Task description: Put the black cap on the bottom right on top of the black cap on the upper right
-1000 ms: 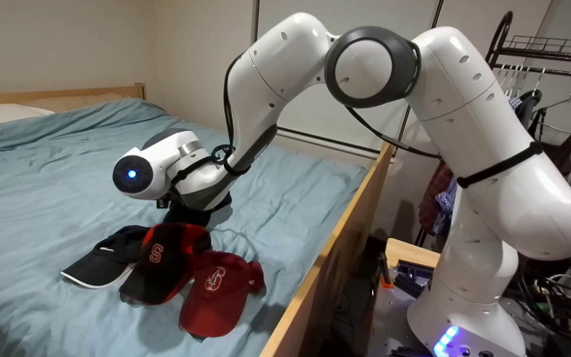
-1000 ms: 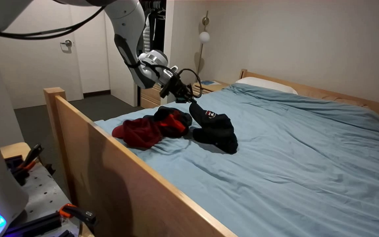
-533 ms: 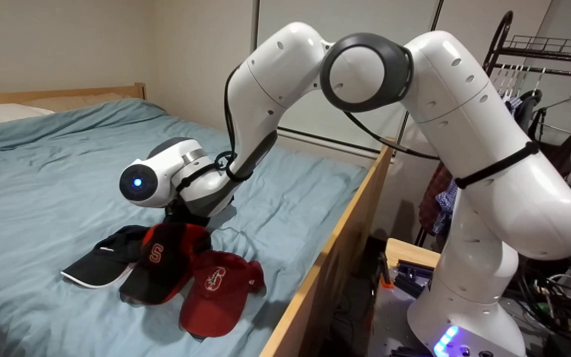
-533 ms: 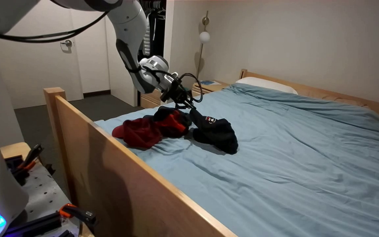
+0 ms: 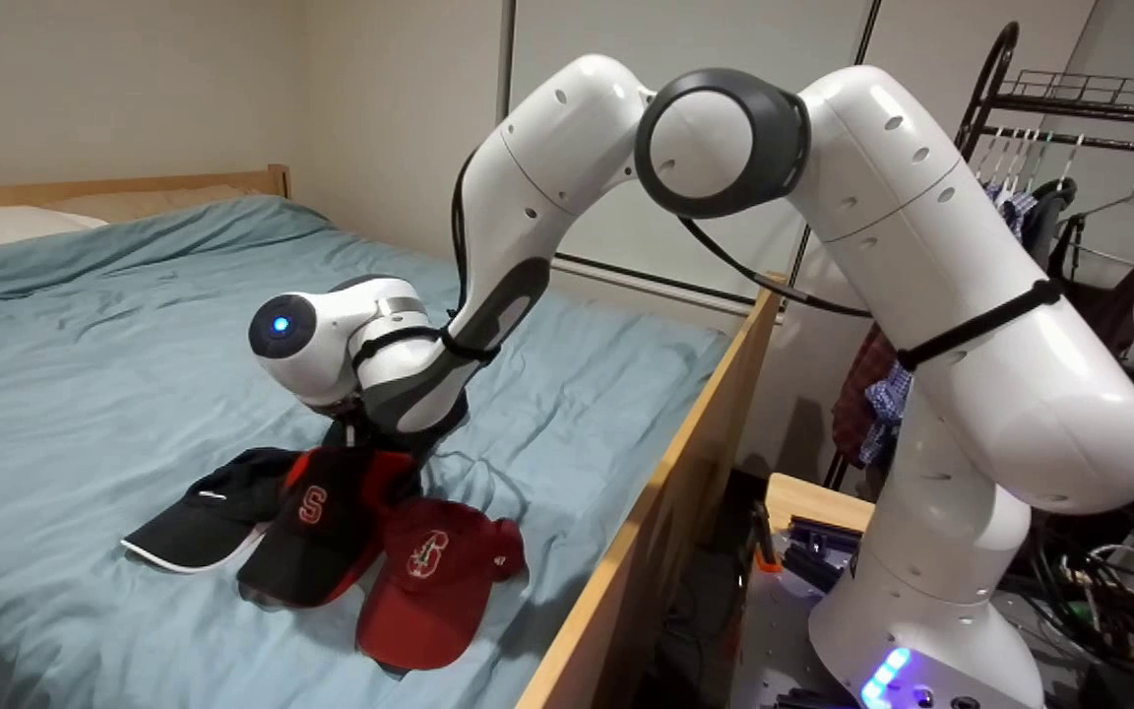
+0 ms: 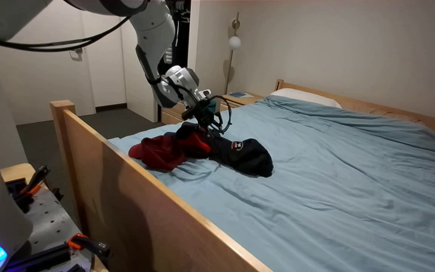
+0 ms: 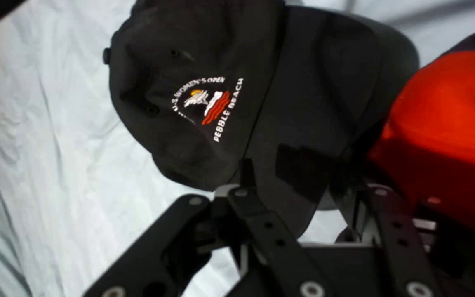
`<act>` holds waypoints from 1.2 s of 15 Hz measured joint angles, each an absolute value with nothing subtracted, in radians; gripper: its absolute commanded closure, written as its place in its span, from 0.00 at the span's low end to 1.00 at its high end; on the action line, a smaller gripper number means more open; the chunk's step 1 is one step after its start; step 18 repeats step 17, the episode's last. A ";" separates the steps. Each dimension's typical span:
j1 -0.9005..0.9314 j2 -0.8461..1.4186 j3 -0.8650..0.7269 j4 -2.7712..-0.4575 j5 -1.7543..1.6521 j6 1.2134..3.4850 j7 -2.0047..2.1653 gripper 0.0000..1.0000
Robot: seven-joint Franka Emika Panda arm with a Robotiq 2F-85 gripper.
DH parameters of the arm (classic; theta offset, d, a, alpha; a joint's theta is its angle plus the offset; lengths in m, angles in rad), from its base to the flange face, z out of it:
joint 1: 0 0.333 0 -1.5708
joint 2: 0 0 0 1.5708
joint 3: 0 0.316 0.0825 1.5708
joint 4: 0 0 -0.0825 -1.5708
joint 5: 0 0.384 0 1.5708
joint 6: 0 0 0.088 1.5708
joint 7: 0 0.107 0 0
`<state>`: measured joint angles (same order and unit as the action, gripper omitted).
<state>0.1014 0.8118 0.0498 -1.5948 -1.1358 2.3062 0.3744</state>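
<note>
The black cap with a white and red "Pebble Beach" logo lies on the bed with its brim down. A second dark brim shows under its edge in the wrist view, so it seems to rest on another black cap. The logo cap also shows in an exterior view. It is mostly hidden behind the arm in an exterior view. My gripper is low over the front of the brim, fingers wide apart, with brim and sheet visible between them. It also shows in an exterior view.
The red-and-black "S" cap is right beside my gripper; its red side fills the right of the wrist view. A white-edged black cap and a maroon cap flank it. The wooden footboard edges the bed.
My gripper has moved lower, towards the red-and-black cap, and the wrist has tilted. The logo cap's brim, raised at my fingertips before, now lies down.
</note>
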 measured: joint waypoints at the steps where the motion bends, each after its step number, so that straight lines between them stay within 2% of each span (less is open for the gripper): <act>1: 0.089 0.809 0.061 -1.595 -1.069 2.306 0.329 0.11; 2: 0.077 0.804 0.071 -1.595 -0.998 2.306 0.280 0.05; 4: 0.054 0.784 0.089 -1.595 -0.854 2.306 0.172 0.00; 8: 0.000 0.710 0.115 -1.596 -0.523 2.258 -0.076 0.00; 12: -0.029 0.624 0.118 -1.598 -0.253 2.060 -0.263 0.00; 15: -0.044 0.583 0.110 -1.604 -0.107 1.941 -0.275 0.00; 18: -0.044 0.561 0.091 -1.627 -0.049 1.944 -0.217 0.00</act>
